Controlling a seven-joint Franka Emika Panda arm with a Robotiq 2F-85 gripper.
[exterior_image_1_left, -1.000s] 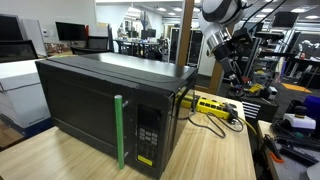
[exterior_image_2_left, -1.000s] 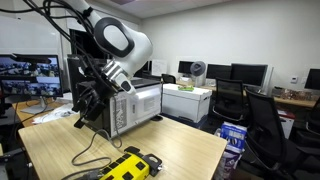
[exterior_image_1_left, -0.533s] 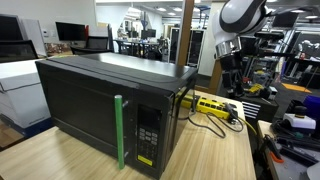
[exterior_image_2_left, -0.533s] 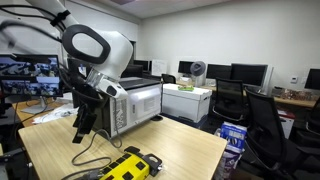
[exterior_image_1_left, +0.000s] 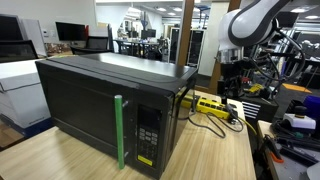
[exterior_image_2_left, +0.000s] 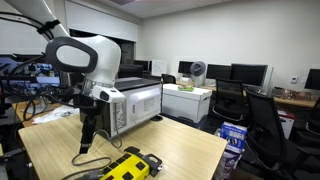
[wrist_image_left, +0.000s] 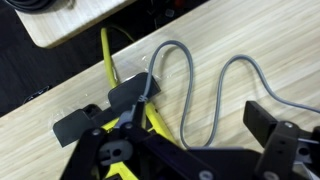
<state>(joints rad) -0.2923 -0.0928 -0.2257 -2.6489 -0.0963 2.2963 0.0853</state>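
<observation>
The yellow power strip (exterior_image_1_left: 214, 106) lies on the wooden bench (exterior_image_1_left: 205, 150), just beside the black microwave oven (exterior_image_1_left: 100, 95). A grey cable (wrist_image_left: 190, 85) loops across the bench below the hand (exterior_image_2_left: 86, 143). The hand hangs over the cable; its fingers appear spread wide and hold nothing. The microwave's side stands close by. Since one second ago, the hand has turned from a tilt to point more nearly straight down.

The wooden worktop (exterior_image_1_left: 60, 158) holds a big black microwave (exterior_image_1_left: 100, 100). A yellow power strip (exterior_image_1_left: 214, 106) lies near it. A grey cable (wrist_image_left: 190, 95) snakes across the wood.
</observation>
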